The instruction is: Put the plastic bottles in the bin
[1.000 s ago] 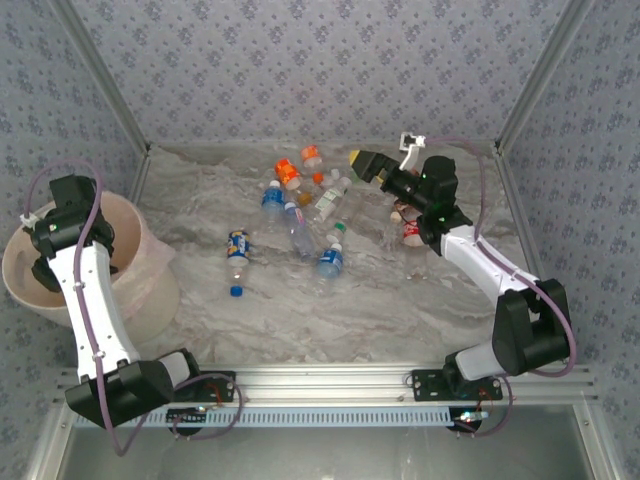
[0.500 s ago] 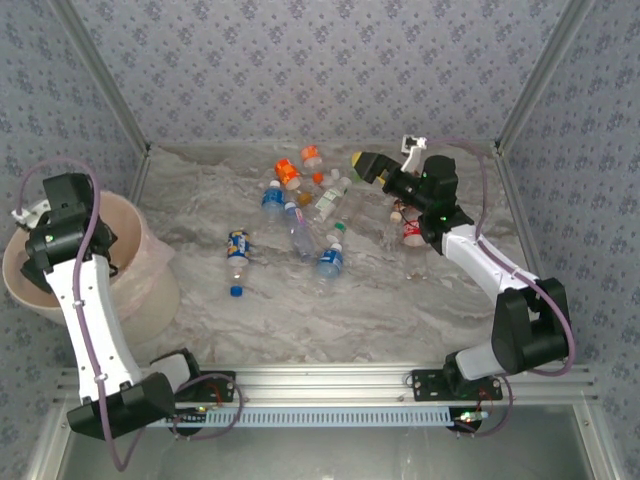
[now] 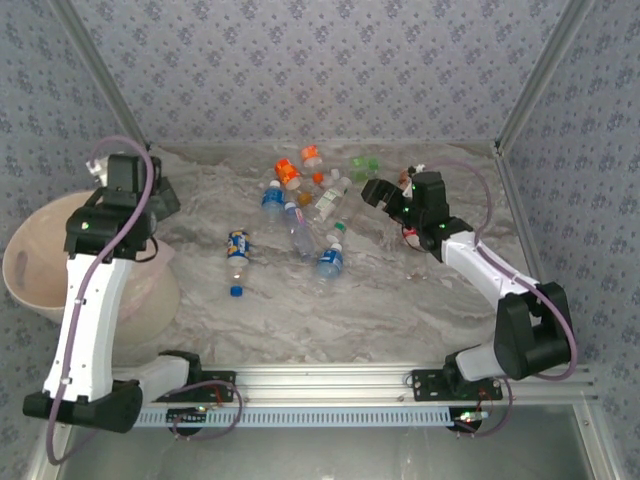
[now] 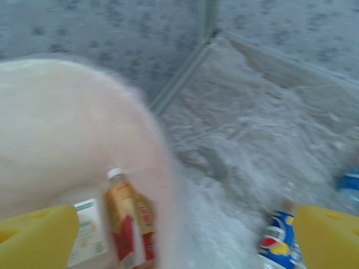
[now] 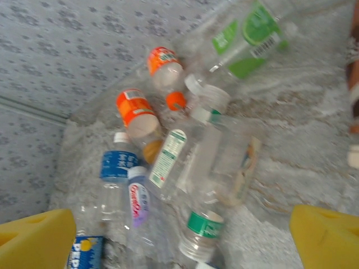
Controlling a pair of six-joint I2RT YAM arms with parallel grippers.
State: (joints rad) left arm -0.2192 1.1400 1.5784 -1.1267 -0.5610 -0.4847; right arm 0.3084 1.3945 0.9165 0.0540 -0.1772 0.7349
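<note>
Grippers, two, both spread wide and empty: the left gripper [image 4: 179, 241] is poised at the rim of the pale pink bin [image 3: 35, 275], and the right gripper [image 5: 179, 241] is held over the bottle cluster [image 3: 305, 205], with no contact seen. Inside the bin at least two bottles are seen, a red-labelled bottle [image 4: 128, 221] among them. About ten lie on the marbled table [image 3: 330, 310], including a Pepsi bottle [image 3: 237, 250] set apart and a green-labelled bottle [image 5: 247, 39]. Task judged partly done, with the greater share outstanding.

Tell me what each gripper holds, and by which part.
Nothing is held. The left gripper is open by the bin; the right gripper is open over the bottles.
</note>
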